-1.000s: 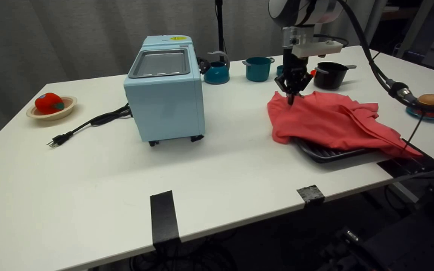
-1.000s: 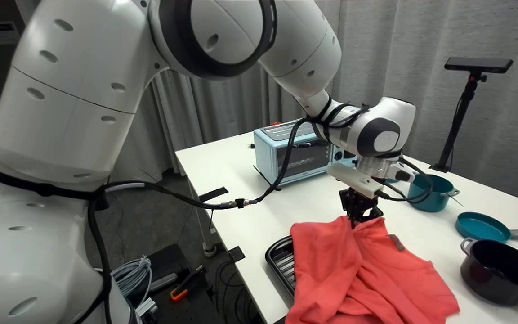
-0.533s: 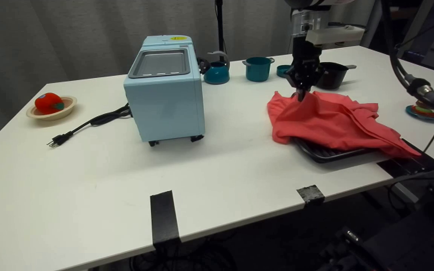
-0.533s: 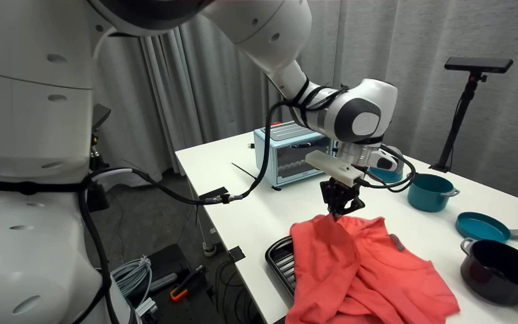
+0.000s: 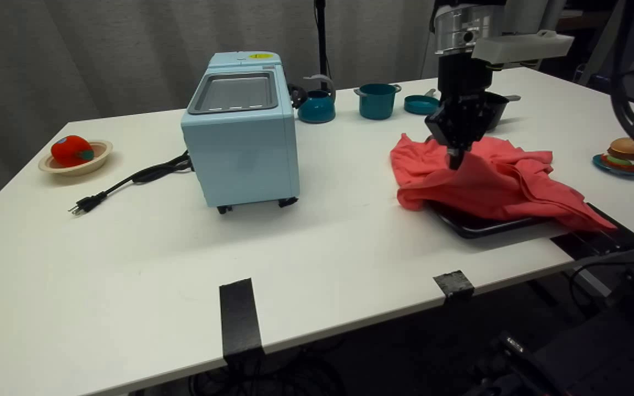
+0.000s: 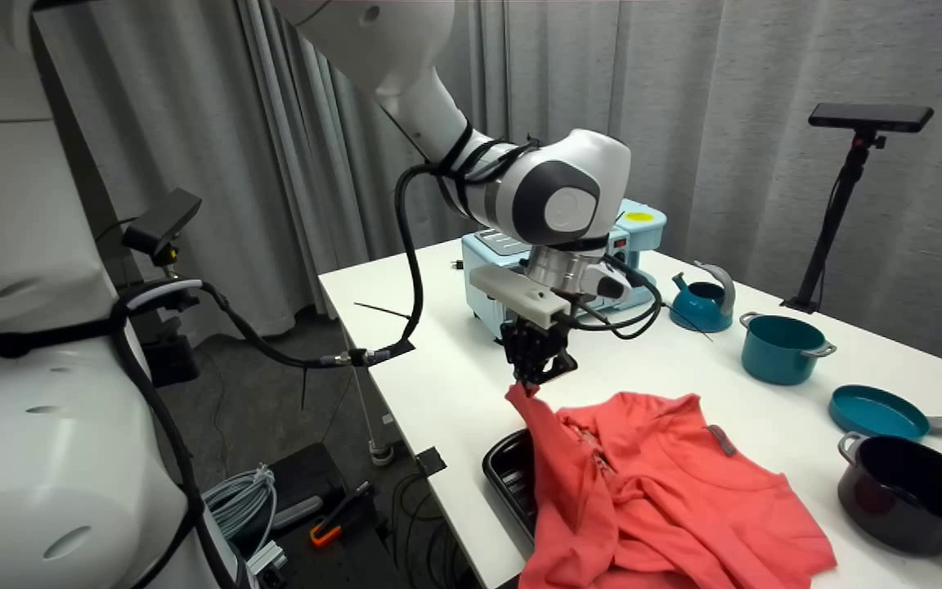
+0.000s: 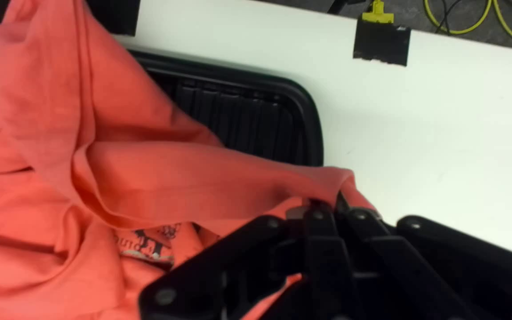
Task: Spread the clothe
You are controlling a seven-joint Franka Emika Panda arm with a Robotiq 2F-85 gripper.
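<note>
The red cloth point(image 5: 493, 192) looks like a rumpled garment and lies partly over a black ribbed tray point(image 5: 476, 228). It also shows in an exterior view point(image 6: 700, 483) and in the wrist view point(image 7: 38, 155), where a printed patch is visible among the folds. My gripper point(image 5: 454, 159) is shut on an edge of the cloth and holds it raised a little above the tray's corner; the grip also shows in an exterior view point(image 6: 528, 388) and in the wrist view point(image 7: 338, 206). The cloth partly hides the fingertips. Most of the tray is hidden under the cloth.
A light blue toaster oven point(image 5: 245, 148) stands beside the cloth. A kettle point(image 6: 702, 298), a teal pot point(image 6: 782, 352), a teal pan point(image 6: 876, 411) and a black pot point(image 6: 908, 495) stand along the back. A toy burger point(image 5: 625, 157) and a bowl point(image 5: 83, 168) sit at opposite ends.
My gripper has moved across the cloth toward the tray's side of the table, drawing the held edge with it. The cloth's edge folds over and inner folds are now exposed. The rest of the cloth stays put.
</note>
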